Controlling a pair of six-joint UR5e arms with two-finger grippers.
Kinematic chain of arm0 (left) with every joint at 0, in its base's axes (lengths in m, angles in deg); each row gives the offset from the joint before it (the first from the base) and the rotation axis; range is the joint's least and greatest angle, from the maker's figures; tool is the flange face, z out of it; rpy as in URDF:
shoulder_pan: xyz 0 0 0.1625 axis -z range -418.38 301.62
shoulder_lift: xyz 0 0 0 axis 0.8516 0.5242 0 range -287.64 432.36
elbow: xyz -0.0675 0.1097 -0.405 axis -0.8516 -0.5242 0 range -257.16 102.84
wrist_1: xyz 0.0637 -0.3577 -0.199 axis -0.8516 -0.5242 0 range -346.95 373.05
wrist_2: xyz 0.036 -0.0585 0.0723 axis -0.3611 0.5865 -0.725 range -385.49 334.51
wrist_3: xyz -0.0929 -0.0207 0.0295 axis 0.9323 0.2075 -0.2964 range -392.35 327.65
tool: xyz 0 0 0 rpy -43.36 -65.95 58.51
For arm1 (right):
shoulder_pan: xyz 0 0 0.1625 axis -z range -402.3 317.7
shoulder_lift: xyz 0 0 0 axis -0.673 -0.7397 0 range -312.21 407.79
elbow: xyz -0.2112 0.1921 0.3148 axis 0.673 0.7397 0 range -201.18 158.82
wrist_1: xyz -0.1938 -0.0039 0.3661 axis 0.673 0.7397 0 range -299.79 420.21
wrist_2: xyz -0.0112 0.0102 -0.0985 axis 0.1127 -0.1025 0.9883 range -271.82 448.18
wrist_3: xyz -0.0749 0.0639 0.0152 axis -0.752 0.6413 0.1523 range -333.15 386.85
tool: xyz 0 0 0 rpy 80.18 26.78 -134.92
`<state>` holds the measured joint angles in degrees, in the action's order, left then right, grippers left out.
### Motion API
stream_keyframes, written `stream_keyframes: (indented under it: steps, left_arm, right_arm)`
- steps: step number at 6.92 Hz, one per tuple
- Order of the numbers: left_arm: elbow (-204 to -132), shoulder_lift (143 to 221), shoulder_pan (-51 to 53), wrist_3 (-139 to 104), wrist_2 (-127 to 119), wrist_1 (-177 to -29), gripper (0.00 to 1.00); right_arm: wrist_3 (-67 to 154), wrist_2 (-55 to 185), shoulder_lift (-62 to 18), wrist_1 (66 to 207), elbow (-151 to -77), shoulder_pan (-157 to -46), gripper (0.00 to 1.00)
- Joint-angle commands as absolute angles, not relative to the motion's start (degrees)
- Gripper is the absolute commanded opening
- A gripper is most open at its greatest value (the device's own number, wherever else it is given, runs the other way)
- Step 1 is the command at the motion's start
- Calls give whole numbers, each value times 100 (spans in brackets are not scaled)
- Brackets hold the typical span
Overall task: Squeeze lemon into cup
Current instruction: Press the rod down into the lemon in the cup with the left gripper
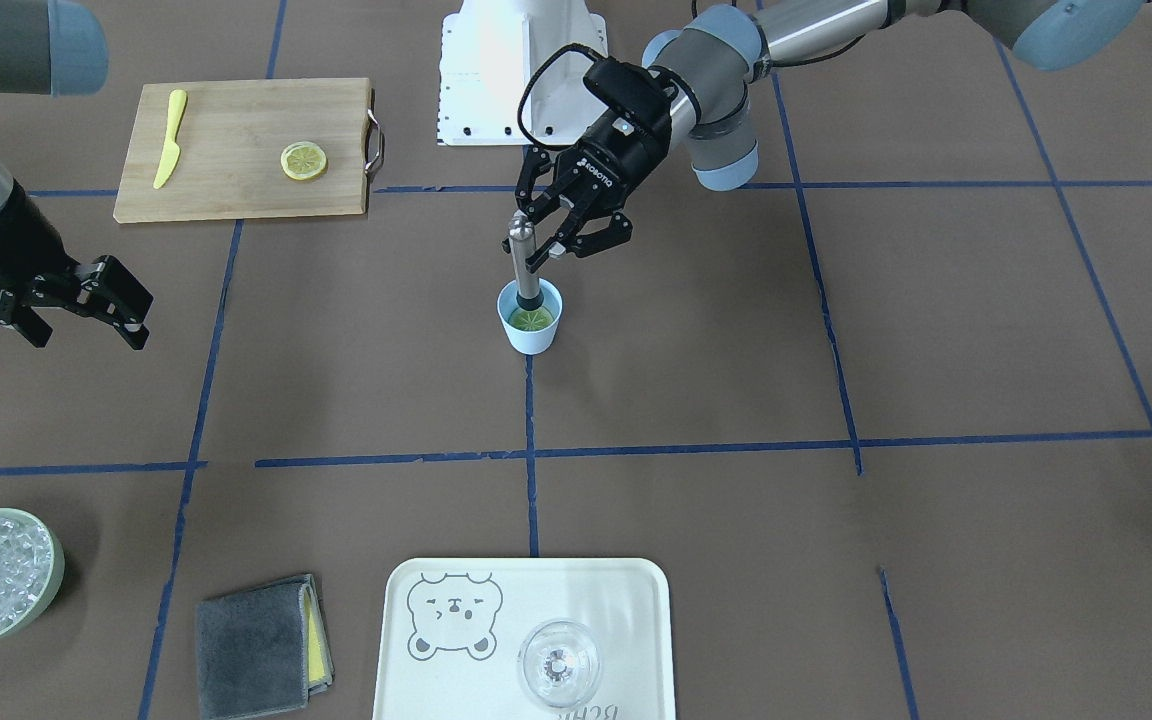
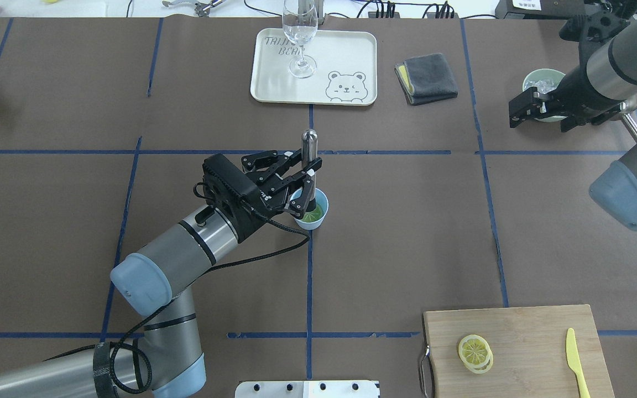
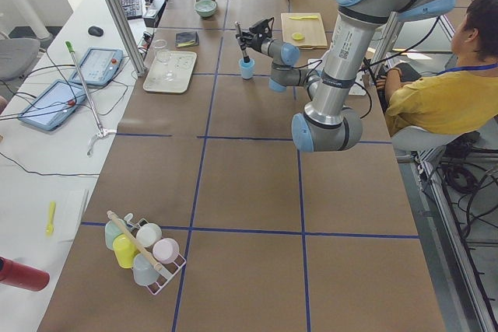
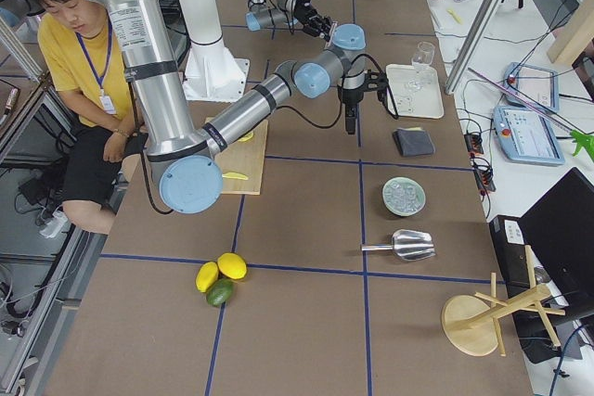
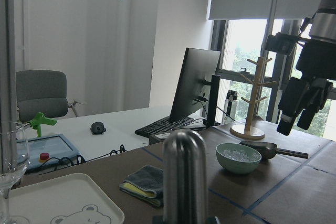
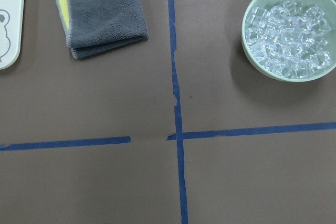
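Black ROBOTIQ-marked left tool [image 1: 538,241] | grips steel muddler [image 1: 525,278] | lemon [image 1: 530,320] in cup [image 1: 534,342]

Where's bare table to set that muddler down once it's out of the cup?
Widest: the bare table on the robot's left of the cup. Also the strip between cup and tray. Crowded: the left gripper holding the muddler, and the cloth and ice bowl beside the tray.

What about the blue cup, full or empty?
Not empty: the cup holds a lemon slice at its bottom, with a metal muddler standing in it.
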<state>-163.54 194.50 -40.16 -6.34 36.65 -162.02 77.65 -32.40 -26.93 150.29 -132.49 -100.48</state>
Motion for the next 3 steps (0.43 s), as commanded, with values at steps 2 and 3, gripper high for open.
stream_keyframes:
  steps: [2, 3]
  left_arm:
    - [-15961, 19470, -4072, -633, 3674, -16221, 0]
    - [-15925, 19470, -4080, -633, 3674, -16212, 0]
  right_arm:
    - [7773, -3240, -2691, 15030, -13236, -10048, 100]
    - [7773, -3240, -2691, 15030, -13236, -10048, 100]
